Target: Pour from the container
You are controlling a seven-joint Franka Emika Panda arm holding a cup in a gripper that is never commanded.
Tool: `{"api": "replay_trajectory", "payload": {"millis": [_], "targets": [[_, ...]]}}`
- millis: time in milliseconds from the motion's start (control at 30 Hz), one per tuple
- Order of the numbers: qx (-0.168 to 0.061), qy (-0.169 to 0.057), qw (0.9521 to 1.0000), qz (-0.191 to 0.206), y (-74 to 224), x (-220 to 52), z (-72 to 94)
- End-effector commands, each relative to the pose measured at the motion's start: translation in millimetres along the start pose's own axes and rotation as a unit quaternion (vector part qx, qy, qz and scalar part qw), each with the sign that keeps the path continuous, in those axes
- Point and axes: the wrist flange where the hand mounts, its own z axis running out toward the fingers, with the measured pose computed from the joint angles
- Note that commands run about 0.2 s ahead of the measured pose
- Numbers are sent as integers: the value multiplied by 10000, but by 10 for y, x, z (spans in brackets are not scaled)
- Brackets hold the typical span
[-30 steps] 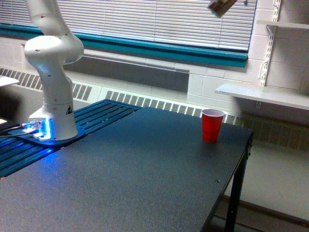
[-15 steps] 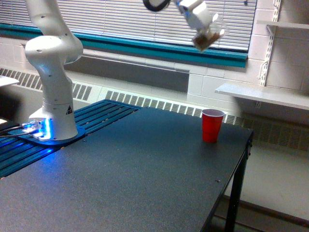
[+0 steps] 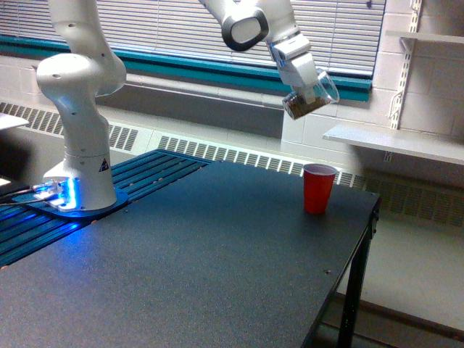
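A: What has changed in the last second?

B: The arm has swung down into the frame. A second ago only the tip of the load showed at the top edge; now the gripper (image 3: 306, 85) hangs in the upper right of centre, carrying the container (image 3: 310, 96) well above the red cup (image 3: 318, 188).

A: Is it holding firmly?

B: The fingers are closed on the container's wall, pinching it. The container is tilted, its mouth towards the frame's right, with brownish granules settled at the lower end.

A: Anything pouring yet?

B: No stream is visible. I judge this to be the approach: it has descended towards the red cup and sits roughly over it, slightly to the left, so the pour itself looks yet to come. It may need to drop further or spilling is likely.

A: And the surroundings?

B: A dark matte table (image 3: 203, 261), with the red cup upright near its far right edge. The robot base (image 3: 80, 174) stands at the left, glowing blue at its foot. Behind are window blinds (image 3: 159, 29), a teal sill, a radiator grille, and white shelves (image 3: 395, 141) at the right.
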Motion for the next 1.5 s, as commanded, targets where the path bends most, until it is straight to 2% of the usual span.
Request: {"api": "replay_trajectory", "payload": {"millis": [33,800,1167,1500], "targets": [[40,66,9998,180,-142,31,18],[-386,-496,9980,-77,-116,-348,454],[-724,-654,9951,-139,-52,-412,701],[-904,-751,9930,-115,-43,-393,877]]}}
